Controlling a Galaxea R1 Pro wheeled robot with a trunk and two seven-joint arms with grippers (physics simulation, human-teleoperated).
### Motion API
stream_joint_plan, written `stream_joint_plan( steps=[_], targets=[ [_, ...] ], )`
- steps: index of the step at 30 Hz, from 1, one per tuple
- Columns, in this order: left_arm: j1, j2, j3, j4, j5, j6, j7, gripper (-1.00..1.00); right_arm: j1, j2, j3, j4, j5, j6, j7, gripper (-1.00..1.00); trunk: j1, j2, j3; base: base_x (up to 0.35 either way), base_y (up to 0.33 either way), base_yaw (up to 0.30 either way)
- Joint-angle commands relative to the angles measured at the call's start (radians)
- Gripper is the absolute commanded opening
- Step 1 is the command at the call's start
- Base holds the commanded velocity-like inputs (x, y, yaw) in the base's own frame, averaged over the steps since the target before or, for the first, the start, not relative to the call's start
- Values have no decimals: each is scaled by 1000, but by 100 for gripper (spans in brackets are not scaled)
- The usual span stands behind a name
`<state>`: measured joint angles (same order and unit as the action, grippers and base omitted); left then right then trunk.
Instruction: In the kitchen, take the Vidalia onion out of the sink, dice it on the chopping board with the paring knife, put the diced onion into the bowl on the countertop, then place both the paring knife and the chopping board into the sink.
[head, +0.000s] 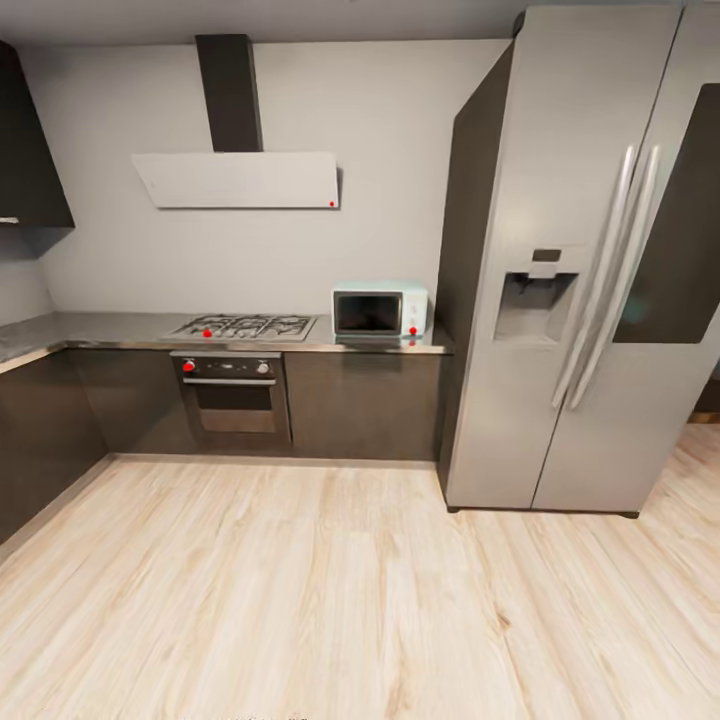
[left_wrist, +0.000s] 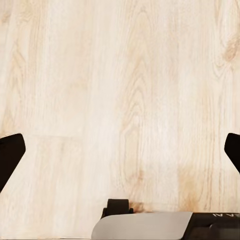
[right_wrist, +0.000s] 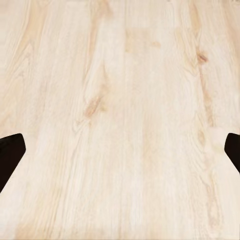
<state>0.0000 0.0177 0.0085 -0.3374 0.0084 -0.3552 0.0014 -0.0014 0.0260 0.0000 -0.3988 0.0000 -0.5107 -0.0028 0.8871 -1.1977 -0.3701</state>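
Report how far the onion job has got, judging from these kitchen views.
Done: nothing visible. The head view shows a stove, microwave and fridge across a wood floor.
In hand: nothing. The left gripper and right gripper are open over bare floor, fingertips wide apart.
Left: apparently everything: finding the sink, dicing, filling the bowl, sinking knife and board.

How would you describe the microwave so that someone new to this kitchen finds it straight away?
Start at the tall silver refrigerator on the right of the head view. Just to its left, a dark countertop runs along the back wall. The microwave sits at the end of that countertop nearest the refrigerator, right of the gas hob: a small pale box with a dark door and a red knob, the one appliance standing on the surface.
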Motion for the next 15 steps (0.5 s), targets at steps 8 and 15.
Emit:
stream_joint_plan(
  steps=[8, 15],
  targets=[
    [0, 0, 1, -1, 1, -2, 0, 100, 0, 0, 0, 0, 1, -3, 0, 100, -31, 56, 24, 0, 0, 276],
    [0, 2, 1, 0, 1, -2, 0, 100, 0, 0, 0, 0, 0, -2, 0, 100, -58, 105, 46, 0, 0, 276]
  ],
)
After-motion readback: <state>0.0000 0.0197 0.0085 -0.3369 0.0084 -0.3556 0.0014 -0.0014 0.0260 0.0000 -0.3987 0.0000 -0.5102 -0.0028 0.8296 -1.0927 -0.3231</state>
